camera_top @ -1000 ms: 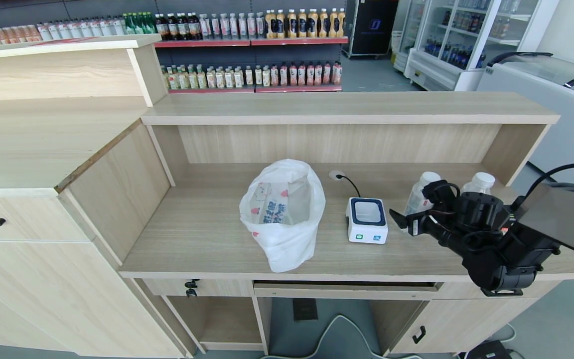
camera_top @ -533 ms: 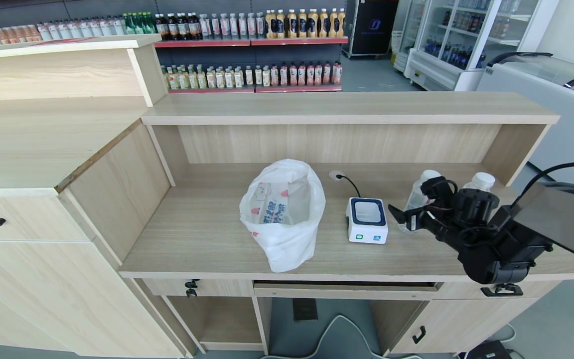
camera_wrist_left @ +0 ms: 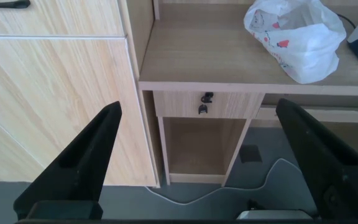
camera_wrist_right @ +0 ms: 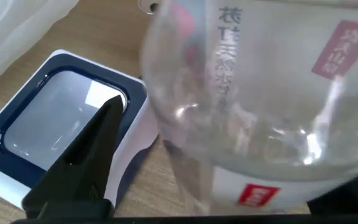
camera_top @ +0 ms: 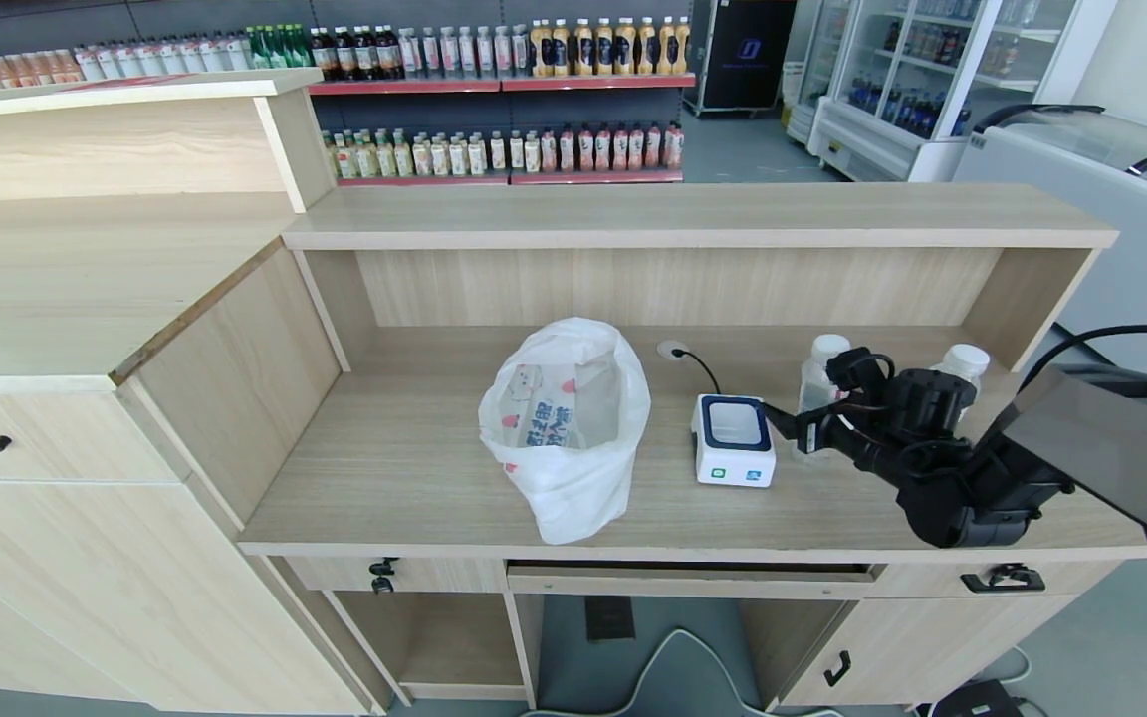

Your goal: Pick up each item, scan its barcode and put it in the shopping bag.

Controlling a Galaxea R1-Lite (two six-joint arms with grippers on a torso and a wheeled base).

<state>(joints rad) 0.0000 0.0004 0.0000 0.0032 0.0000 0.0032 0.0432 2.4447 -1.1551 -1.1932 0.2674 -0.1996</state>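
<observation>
One clear, white-capped bottle (camera_top: 816, 383) stands between the open fingers of the right pincer (camera_top: 810, 418), just at 3 o'clock of the scanner (camera_top: 733, 438) on the desk (camera_top: 414, 468). A second capped bottle (camera_top: 962, 360) stands farther out toward 3 o'clock, and the white shopping bag (camera_top: 566, 428) sits open-mouthed at 9 o'clock of the scanner. Off the desk's front edge, around 7 o'clock from the bag, the left pincer (camera_wrist_left: 197, 106) hangs spread wide with nothing in it.
</observation>
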